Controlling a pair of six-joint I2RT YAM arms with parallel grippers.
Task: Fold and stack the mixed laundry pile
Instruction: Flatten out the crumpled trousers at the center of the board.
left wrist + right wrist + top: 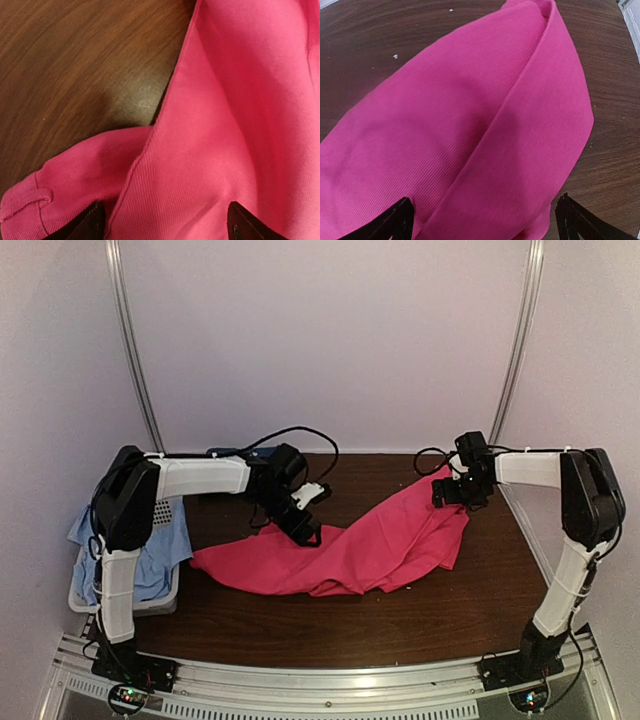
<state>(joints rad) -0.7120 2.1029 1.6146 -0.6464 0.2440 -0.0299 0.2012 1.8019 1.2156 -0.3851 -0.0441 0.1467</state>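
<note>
Brown wooden surface point(400, 615) shows wide at 6 o'clock of the pink shirt point(350, 545), spread across centre, its folded edges under my released left jaws and right jaws.

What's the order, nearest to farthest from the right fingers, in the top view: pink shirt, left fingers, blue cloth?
1. pink shirt, directly under the right fingers.
2. left fingers, mid-table.
3. blue cloth, far left, at the basket.
</note>
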